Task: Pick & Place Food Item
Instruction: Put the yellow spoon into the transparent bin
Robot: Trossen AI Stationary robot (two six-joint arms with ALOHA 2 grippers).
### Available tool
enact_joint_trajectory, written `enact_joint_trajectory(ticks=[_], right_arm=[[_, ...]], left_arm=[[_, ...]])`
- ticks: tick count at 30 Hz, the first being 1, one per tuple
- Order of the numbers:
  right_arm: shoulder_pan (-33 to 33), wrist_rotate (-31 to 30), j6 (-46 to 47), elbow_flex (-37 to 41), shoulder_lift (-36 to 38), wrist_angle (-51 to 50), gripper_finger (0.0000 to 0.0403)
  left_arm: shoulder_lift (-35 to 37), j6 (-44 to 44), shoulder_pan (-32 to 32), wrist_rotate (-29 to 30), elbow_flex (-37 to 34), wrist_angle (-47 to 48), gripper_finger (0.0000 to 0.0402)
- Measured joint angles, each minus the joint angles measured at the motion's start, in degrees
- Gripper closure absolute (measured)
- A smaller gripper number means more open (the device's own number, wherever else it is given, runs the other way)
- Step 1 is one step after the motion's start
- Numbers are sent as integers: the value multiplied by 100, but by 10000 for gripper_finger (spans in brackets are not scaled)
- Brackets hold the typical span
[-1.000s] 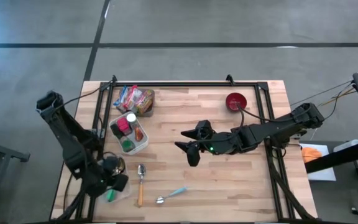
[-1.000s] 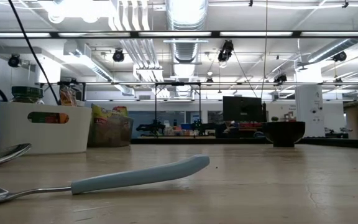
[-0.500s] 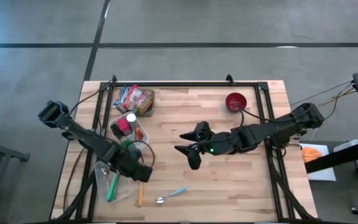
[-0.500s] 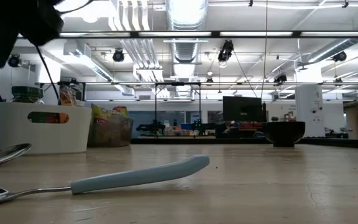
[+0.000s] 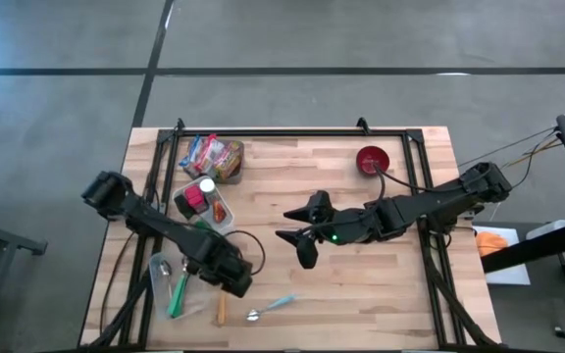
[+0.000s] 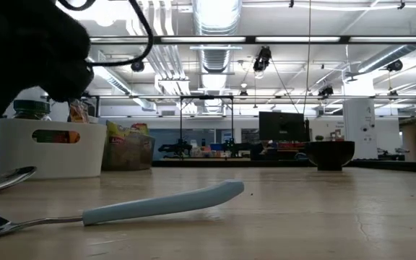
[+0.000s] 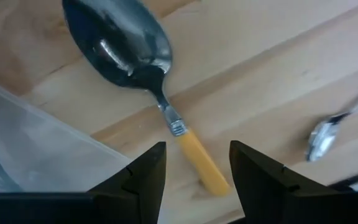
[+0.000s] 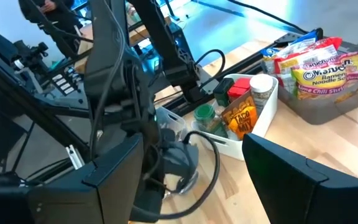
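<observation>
The food stands at the far left: ramen packets (image 5: 214, 154) in a grey tub and spice jars in a white bin (image 5: 204, 206). My left gripper (image 5: 231, 284) hangs open near the table's front, pointing steeply down. Its fingers (image 7: 145, 177) stand over either side of the yellow handle (image 7: 201, 163) of a metal spoon (image 7: 120, 40) lying flat on the wood, and touch nothing. My right gripper (image 5: 299, 245) waits open above the table's middle, with nothing between its fingers (image 8: 291, 171).
A blue-handled spoon (image 5: 269, 307) lies just right of the left gripper. A clear tray (image 5: 170, 284) with a green-handled utensil sits to its left. A red bowl (image 5: 373, 159) stands at the far right. Black frame rails run along the table's edges.
My left arm has swung from the table's near left corner toward the middle and come down, turning at the wrist. Its gripper now stands over the yellow-handled spoon. In the low view the arm has come in as a dark mass at the upper left.
</observation>
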State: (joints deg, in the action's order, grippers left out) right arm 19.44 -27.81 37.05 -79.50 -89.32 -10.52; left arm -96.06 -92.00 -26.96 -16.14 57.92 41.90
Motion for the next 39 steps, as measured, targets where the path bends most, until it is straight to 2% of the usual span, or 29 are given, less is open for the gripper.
enact_joint_trajectory(ticks=[14,20,23,30,39], right_arm=[[0,-13,-326,0,0,2,131],[0,-13,-410,2,25,-5,131],[0,-13,-430,2,60,-28,131],[0,-22,-460,2,207,-162,131],[0,-24,-493,2,260,-175,131]], left_arm=[[-742,251,52,-264,-10,-152,224],[-937,700,55,-365,10,-246,228],[-961,1217,55,-367,12,-205,254],[-960,1891,55,65,10,-133,381],[-853,2021,125,465,50,-322,384]])
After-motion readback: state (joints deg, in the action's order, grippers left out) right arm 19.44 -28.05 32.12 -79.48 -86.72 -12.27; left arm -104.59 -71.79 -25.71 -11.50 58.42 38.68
